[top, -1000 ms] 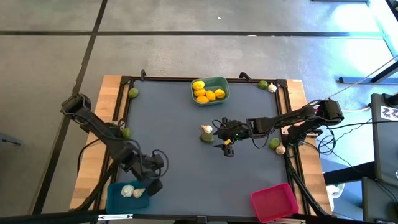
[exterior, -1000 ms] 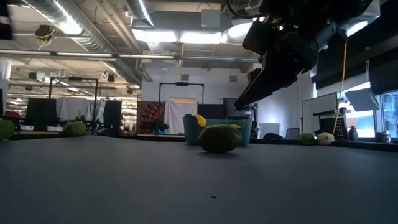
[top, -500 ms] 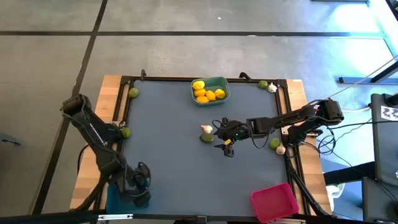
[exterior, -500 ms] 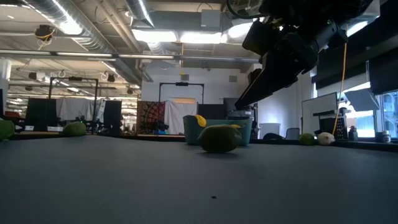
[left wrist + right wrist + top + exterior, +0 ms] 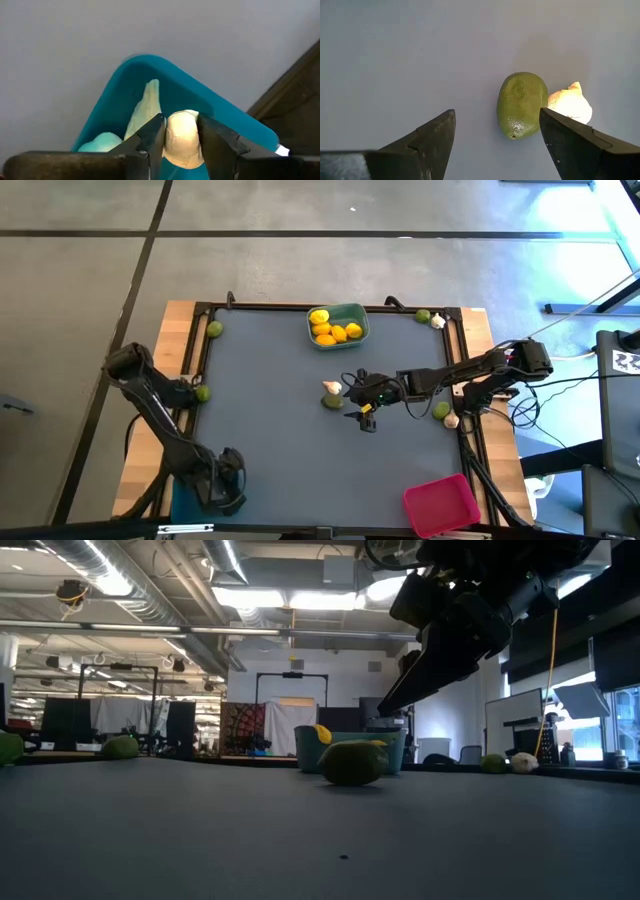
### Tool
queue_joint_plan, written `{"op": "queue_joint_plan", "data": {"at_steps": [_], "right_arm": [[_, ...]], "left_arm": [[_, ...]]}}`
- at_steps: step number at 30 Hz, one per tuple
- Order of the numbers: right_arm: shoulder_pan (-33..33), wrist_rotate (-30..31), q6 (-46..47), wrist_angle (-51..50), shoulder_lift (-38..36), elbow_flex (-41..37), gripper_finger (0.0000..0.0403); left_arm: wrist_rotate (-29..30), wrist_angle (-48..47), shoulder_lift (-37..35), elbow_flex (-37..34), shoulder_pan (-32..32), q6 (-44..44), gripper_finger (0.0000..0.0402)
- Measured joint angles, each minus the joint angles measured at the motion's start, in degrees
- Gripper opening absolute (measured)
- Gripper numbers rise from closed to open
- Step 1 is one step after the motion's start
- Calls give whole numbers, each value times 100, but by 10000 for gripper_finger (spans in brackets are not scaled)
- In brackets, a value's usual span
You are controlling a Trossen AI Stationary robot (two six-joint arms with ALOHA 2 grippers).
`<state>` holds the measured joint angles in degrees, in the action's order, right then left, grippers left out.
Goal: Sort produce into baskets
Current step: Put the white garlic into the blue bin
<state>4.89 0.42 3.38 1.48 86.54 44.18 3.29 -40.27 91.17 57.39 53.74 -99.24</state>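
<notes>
While over the blue basket, left pincer clasps garlic bulb

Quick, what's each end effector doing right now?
Left end effector: closed on a garlic bulb over the blue basket.
Right end effector: open, empty.

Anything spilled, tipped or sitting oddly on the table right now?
Nothing spilled or tipped. Only oddity: loose produce on the grey mat, near its edges — green limes at left and a lime with a white garlic bulb at right.

High view straight down over whole counter; low view level across it; wrist views close, right one sharing lime with both
</notes>
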Motion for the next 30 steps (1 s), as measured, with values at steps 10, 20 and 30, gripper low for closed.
{"op": "queue_joint_plan", "data": {"at_steps": [10, 20, 30], "right_arm": [[0, 0, 74, -2, 0, 0, 287], [0, -1, 87, 6, 0, 0, 287], [0, 0, 87, 15, 0, 0, 287]], "left_arm": [[-28, -289, 42, 0, -24, -107, 188], [-362, -240, -96, 0, -28, 3, 205], [110, -261, -710, 0, -477, 363, 205]]}}
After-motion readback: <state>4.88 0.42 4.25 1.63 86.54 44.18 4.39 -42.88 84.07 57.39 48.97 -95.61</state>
